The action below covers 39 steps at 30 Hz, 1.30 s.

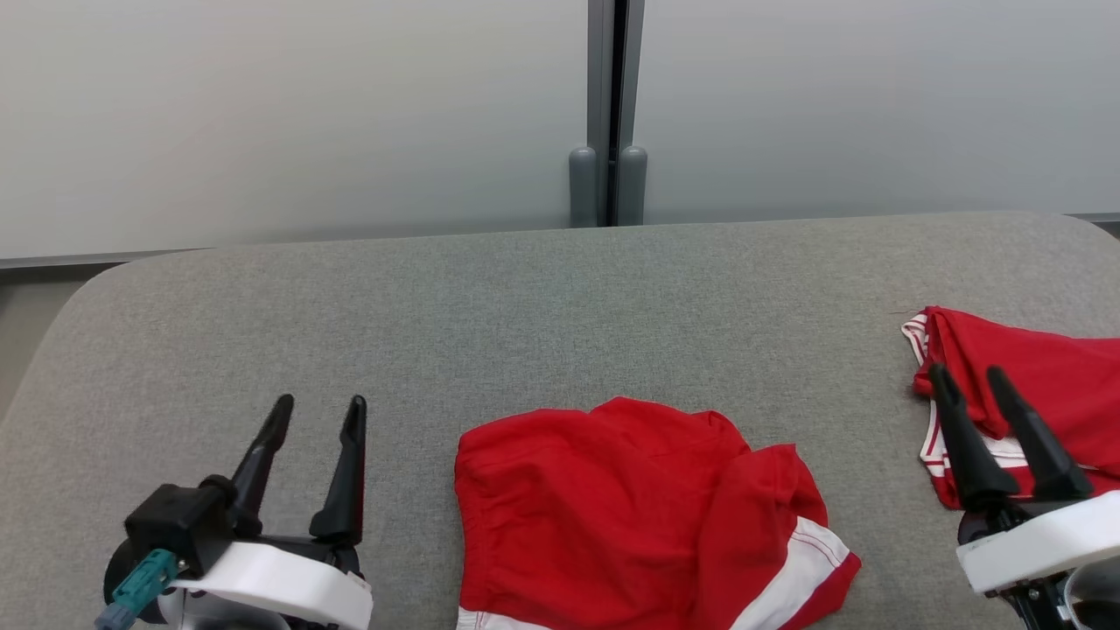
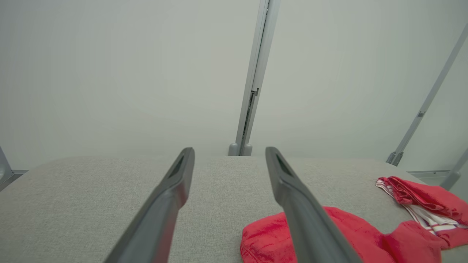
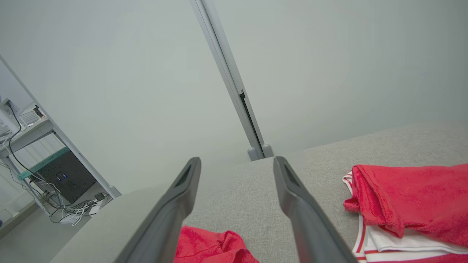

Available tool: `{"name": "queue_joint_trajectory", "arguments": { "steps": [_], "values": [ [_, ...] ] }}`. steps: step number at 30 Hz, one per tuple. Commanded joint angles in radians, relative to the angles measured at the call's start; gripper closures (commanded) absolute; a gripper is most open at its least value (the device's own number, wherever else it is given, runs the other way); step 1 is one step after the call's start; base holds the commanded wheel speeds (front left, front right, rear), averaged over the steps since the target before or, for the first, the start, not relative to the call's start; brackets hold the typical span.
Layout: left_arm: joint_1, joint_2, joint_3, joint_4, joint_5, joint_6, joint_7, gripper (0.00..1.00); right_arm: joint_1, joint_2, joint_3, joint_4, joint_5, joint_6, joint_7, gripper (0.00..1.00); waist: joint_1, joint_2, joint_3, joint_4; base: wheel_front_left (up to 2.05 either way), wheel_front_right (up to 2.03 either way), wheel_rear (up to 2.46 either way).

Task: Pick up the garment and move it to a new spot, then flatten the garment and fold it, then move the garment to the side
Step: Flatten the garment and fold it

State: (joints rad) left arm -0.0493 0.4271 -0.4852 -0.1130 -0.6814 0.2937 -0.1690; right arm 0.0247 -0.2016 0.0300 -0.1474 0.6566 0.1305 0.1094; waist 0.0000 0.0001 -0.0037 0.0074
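A red garment with white stripes [image 1: 1041,367] lies bunched and folded at the right edge of the grey padded table [image 1: 525,306]; it also appears in the left wrist view [image 2: 420,197] and the right wrist view [image 3: 409,197]. My right gripper [image 1: 968,374] stands open over its left edge, with nothing between its fingers [image 3: 237,159]. A second red garment with a white band [image 1: 612,499] lies crumpled at the front middle [image 2: 270,237] [image 3: 208,248]. My left gripper [image 1: 320,402] is open above the table at the front left, apart from both garments [image 2: 229,149].
Pale wall panels with a grey vertical post [image 1: 608,114] stand behind the table's far edge. Bare grey table surface stretches across the back and left. A desk with cables and a dark box [image 3: 55,175] stands beyond the table's left end.
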Motion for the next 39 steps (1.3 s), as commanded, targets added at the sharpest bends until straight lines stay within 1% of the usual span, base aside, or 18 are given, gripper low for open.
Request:
{"name": "queue_joint_trajectory", "arguments": {
  "steps": [1, 4, 8, 11, 16, 21, 28, 39],
  "values": [
    [0.005, 0.014, 0.022, -0.023, 0.012, 0.017, -0.019, 0.0, -0.016, 0.008, -0.018, -0.023, -0.028, 0.001, -0.043, 0.0, 0.0, -0.0001, -0.003, 0.0, 0.0, 0.0, 0.0],
    [0.013, 0.042, 0.052, -0.071, 0.028, 0.043, -0.026, 0.0, -0.012, 0.025, -0.037, -0.048, -0.063, 0.001, -0.094, 0.0, 0.0, -0.0001, -0.009, -0.003, 0.0, 0.0, 0.0],
    [0.028, 0.076, 0.082, -0.148, 0.042, 0.078, -0.017, 0.0, 0.027, 0.031, -0.069, -0.064, -0.098, 0.001, -0.152, 0.0, 0.0, -0.0001, -0.02, 0.003, 0.0, 0.0, 0.0],
    [0.057, 0.085, 0.094, -0.176, 0.038, 0.091, -0.024, 0.0, 0.069, 0.034, -0.078, -0.052, -0.119, 0.001, -0.175, 0.0, 0.0, -0.0001, -0.027, 0.004, 0.0, 0.0, 0.0],
    [0.101, 0.067, 0.075, -0.156, 0.022, 0.083, -0.036, 0.0, 0.121, 0.014, -0.056, -0.02, -0.141, 0.001, -0.193, 0.0, 0.0, -0.0001, -0.033, 0.004, 0.0, 0.0, 0.0],
    [0.12, 0.05, 0.069, -0.142, 0.019, 0.079, -0.051, 0.0, 0.122, 0.011, -0.042, -0.014, -0.14, 0.001, -0.192, 0.0, 0.0, -0.0001, -0.04, -0.004, 0.0, 0.0, 0.0],
    [0.121, 0.05, 0.067, -0.137, 0.018, 0.073, -0.057, 0.0, 0.108, 0.0, -0.037, -0.007, -0.143, 0.001, -0.18, 0.0, 0.0, -0.0001, -0.043, -0.007, 0.0, 0.0, 0.0],
    [0.118, 0.058, 0.061, -0.137, 0.016, 0.073, -0.041, 0.0, 0.106, 0.006, -0.043, -0.007, -0.142, 0.001, -0.182, 0.0, 0.0, -0.0001, -0.039, -0.005, 0.0, 0.0, 0.0]
  ]
}}
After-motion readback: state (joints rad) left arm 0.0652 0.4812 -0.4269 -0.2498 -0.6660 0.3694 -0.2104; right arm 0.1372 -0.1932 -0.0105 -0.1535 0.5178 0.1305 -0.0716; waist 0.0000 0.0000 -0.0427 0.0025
